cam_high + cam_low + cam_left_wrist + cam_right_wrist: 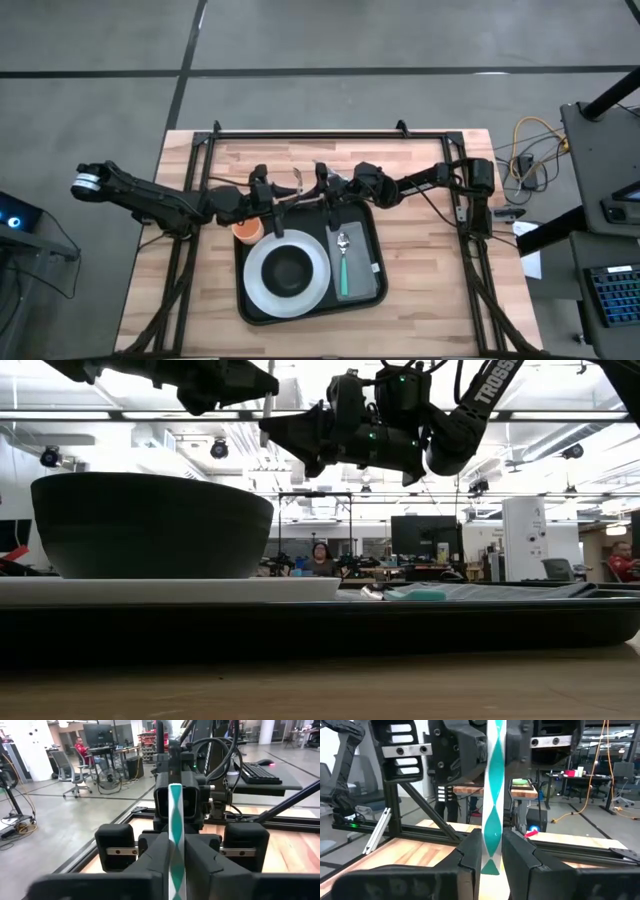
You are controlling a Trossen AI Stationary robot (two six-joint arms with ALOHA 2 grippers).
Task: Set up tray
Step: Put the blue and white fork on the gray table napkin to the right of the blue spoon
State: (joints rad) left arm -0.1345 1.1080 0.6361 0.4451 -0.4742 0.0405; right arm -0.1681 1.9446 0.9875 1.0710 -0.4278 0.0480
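Note:
The black tray (300, 318) lies mid-table. On it stand a white plate (258, 292) with a dark bowl (288, 270) and a grey napkin (365, 285) bearing a teal-handled spoon (343, 255). Above the tray's far edge my left gripper (272, 197) and my right gripper (325, 190) face each other. Both are shut on one utensil with a teal-and-white handle (176, 805), held in the air between them. A metal part (297, 180) shows between the two grippers. The handle (493, 805) also shows in the right wrist view. My left gripper (176, 847) pinches the utensil's patterned handle (176, 827) between its two fingers, coming level from the table's left, fingers across the handle. The utensil is lifted clear. My right gripper (492, 847) pinches the same handle (493, 832) between its two fingers, coming level from the table's right.
An orange cup (247, 230) sits at the tray's far left corner, just under the left gripper. A black frame (300, 133) borders the table's far edge. Bare wood lies to the left and right of the tray. A person (320, 558) sits in the room behind.

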